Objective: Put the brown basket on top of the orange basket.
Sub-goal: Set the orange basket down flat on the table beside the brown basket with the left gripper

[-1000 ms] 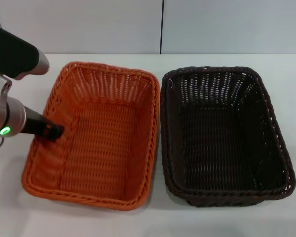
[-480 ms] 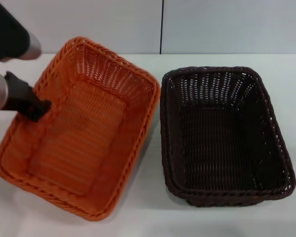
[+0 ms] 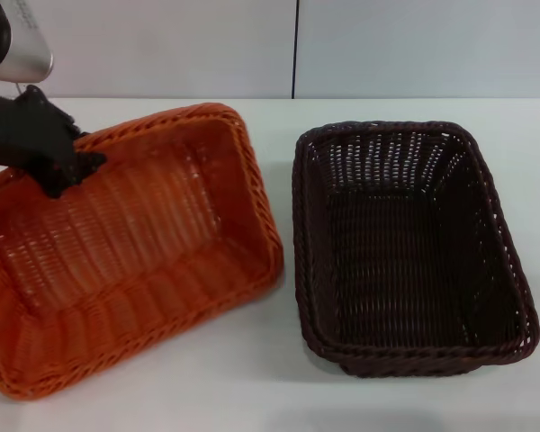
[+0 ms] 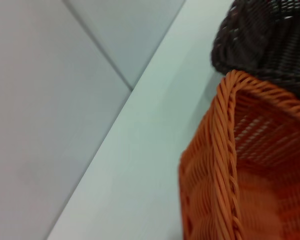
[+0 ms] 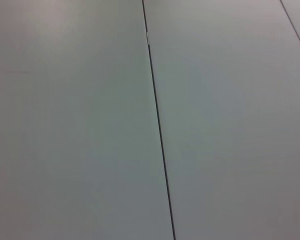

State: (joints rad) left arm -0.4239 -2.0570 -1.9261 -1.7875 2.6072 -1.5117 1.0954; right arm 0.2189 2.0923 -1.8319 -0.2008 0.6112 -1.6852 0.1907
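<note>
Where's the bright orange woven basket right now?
In the head view the bright orange woven basket is on the robot's left, tilted up off the white table in the left gripper, beside the dark brown woven basket.

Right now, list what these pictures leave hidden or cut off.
- Left gripper, head view: its fingertips sit at the orange basket rim; the weave hides the outer finger.
- Orange basket, head view: its near-left corner runs off the frame's edge, and whether any edge touches the table cannot be told.
- Brown basket, left wrist view: only one corner shows.
- Right gripper: in no view; its wrist camera shows only wall panels.
</note>
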